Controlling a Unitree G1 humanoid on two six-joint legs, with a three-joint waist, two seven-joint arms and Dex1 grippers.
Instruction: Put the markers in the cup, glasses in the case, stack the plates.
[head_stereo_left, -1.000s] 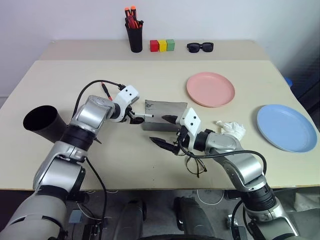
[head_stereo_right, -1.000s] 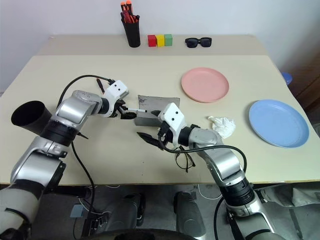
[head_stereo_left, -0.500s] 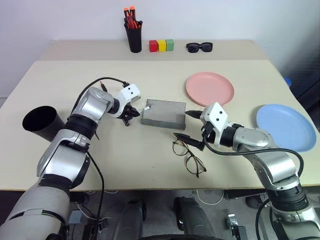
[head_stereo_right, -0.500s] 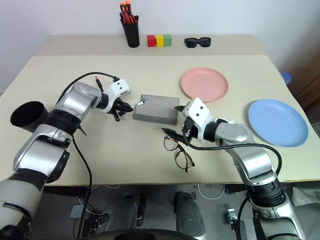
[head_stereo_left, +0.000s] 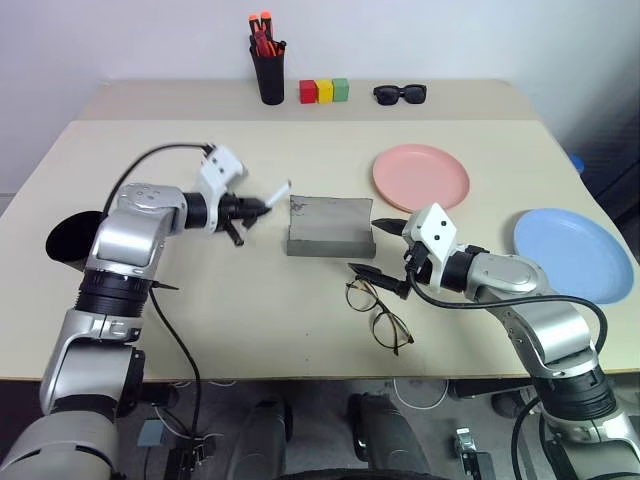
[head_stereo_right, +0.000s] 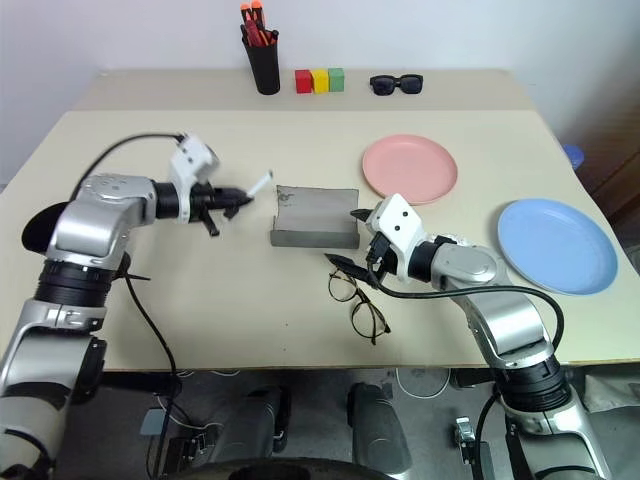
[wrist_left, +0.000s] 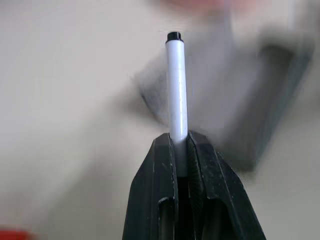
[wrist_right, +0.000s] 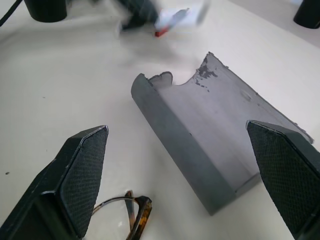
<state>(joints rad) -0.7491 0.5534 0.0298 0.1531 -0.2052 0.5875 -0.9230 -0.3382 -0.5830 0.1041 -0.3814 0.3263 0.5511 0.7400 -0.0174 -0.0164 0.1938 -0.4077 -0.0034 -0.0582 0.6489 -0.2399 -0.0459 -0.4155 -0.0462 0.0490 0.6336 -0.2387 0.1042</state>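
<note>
Left gripper (wrist_left: 179, 145) pinching white marker (wrist_left: 176, 85); right gripper (wrist_right: 185, 175) spread over case (wrist_right: 215, 140)

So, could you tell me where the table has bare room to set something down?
The widest bare patch lies between the black cup at the robot's left edge and the grey case. Another runs across the middle, between the far row, pen cup to sunglasses, and the case. It is crowded around the case, eyeglasses, right gripper and pink plate.
</note>
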